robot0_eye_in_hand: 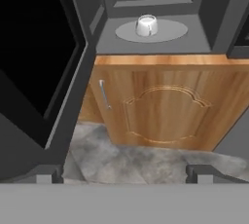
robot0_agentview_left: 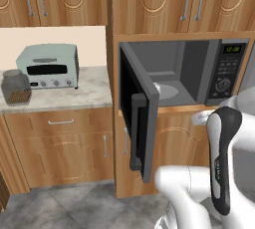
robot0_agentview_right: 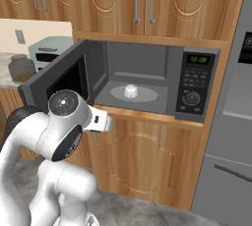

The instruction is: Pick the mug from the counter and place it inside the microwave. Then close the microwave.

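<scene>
The white mug [robot0_agentview_right: 130, 91] [robot0_eye_in_hand: 146, 25] stands upright on the pale turntable inside the microwave [robot0_agentview_right: 194, 85] [robot0_agentview_left: 226, 68]. The microwave's dark door [robot0_agentview_left: 137, 113] [robot0_agentview_right: 54, 80] [robot0_eye_in_hand: 39, 62] hangs wide open to the left. My gripper [robot0_eye_in_hand: 124, 174] [robot0_agentview_right: 101, 122] [robot0_agentview_left: 201, 118] is open and holds nothing. It hovers outside the cavity, in front of and slightly below its lower edge, well apart from the mug. The marbled counter [robot0_agentview_left: 89, 91] lies left of the microwave.
A pale green toaster oven [robot0_agentview_left: 49, 66] [robot0_agentview_right: 49, 48] and a glass jar of brown bits [robot0_agentview_left: 16, 87] [robot0_agentview_right: 22, 68] stand on the counter. A wooden cabinet door [robot0_eye_in_hand: 165, 106] sits under the microwave. A grey fridge [robot0_agentview_right: 231, 122] stands to the right.
</scene>
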### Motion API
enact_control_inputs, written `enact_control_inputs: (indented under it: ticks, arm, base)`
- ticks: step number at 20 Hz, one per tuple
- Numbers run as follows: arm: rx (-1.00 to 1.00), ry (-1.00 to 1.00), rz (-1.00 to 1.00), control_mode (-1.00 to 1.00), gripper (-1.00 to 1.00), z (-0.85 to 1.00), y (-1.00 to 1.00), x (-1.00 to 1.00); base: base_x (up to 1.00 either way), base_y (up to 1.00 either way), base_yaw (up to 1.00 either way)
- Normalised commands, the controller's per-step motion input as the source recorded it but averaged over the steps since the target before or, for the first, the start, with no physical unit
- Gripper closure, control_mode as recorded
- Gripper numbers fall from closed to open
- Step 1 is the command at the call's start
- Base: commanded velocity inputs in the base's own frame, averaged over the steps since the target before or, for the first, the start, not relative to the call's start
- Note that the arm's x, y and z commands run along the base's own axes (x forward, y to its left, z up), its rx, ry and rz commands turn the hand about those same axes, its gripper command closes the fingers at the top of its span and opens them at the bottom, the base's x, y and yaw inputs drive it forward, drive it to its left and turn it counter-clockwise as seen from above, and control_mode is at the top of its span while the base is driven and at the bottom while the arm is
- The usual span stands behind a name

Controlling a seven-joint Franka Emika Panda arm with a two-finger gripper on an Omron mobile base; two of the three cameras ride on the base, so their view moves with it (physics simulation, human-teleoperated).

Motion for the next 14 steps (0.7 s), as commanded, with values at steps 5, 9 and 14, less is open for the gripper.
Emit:
enact_control_inputs:
  ticks: [5, 9, 14]
  arm:
    - [0.00, -0.07, -0.09, -1.00, -1.00, 0.24, 0.31, -0.69]
    - [0.00, -0.08, -0.14, -1.00, -1.00, 0.18, 0.46, -0.64]
    - [-0.03, -0.12, -0.16, -1.00, -1.00, 0.22, 0.62, -0.59]
  base:
    - [0.00, 0.00, 0.00]
    - [0.00, 0.00, 0.00]
    - [0.00, 0.00, 0.00]
